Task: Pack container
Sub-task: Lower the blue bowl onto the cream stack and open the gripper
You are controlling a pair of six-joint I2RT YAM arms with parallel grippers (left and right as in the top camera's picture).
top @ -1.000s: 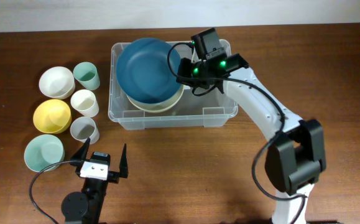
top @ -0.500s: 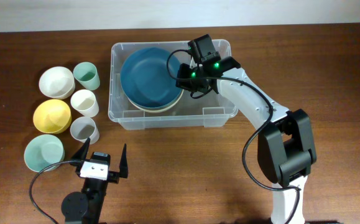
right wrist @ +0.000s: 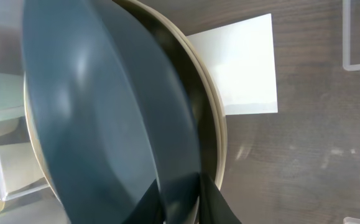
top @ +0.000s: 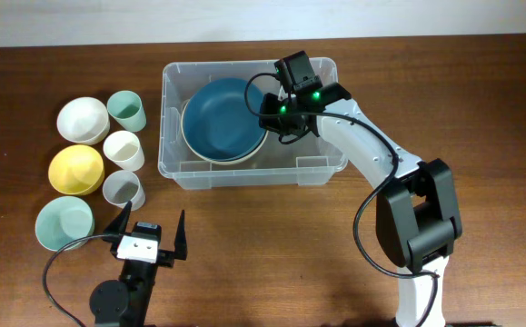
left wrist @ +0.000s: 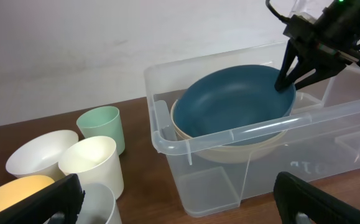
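The container (top: 322,168) is a large clear plastic bin at the table's back middle; it also shows in the left wrist view (left wrist: 242,134). Inside it a dark blue bowl (top: 222,118) sits nested in a cream bowl (top: 215,158). My right gripper (top: 267,111) is shut on the blue bowl's right rim, seen close in the right wrist view (right wrist: 183,199), where the blue bowl (right wrist: 92,118) fills the left and the container's white label (right wrist: 242,62) shows. My left gripper (top: 146,234) is open and empty near the front edge.
Left of the container stand a white bowl (top: 80,119), a yellow bowl (top: 74,169), a pale green bowl (top: 63,222), a green cup (top: 127,111), a cream cup (top: 124,150) and a grey cup (top: 123,190).
The right gripper has lowered the blue bowl from a tilt over the container's left side down into the cream bowl. The left arm has not moved.
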